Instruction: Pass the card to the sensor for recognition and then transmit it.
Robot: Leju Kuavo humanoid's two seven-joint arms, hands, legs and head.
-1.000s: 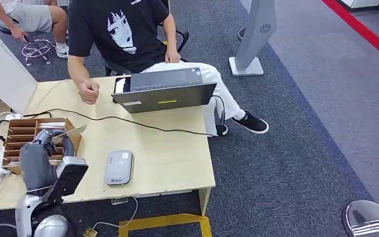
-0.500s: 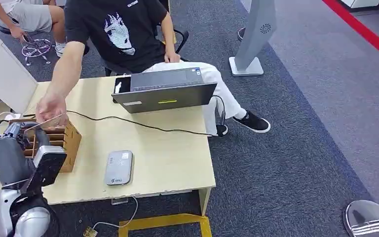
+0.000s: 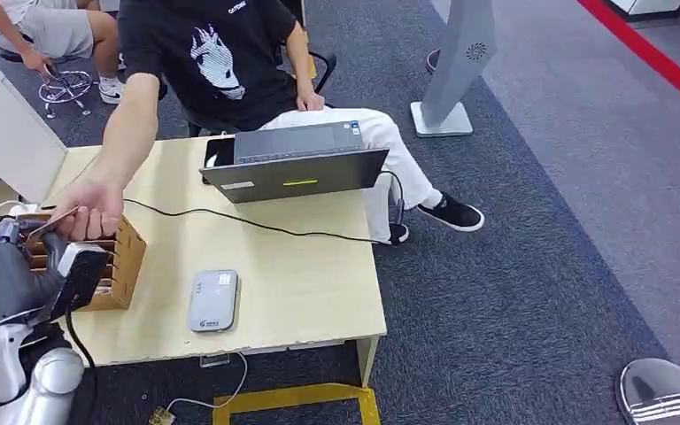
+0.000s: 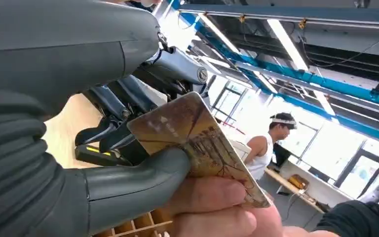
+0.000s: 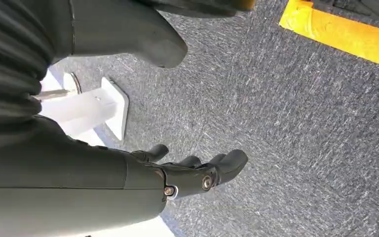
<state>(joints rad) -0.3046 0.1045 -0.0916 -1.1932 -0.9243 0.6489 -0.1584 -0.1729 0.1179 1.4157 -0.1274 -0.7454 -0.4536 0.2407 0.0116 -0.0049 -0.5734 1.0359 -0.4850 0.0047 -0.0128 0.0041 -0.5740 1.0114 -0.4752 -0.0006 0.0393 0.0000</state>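
Left hand (image 4: 128, 163) on unreadable card (image 4: 197, 143)

Left hand (image 3: 4, 270): grey ribbed cover, thick grey thumb, darker fingers (image 4: 106, 98) w/ silver screws; black flat module at wrist, black cable, silver arm w/ round joint. Right hand (image 5: 177, 170): dark grey/black, ribbed cover, small silver screws.

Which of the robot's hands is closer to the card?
The left. The left hand holds the card, which a person's hand also grips above the wooden box. The right hand hangs over the carpet, away from it.
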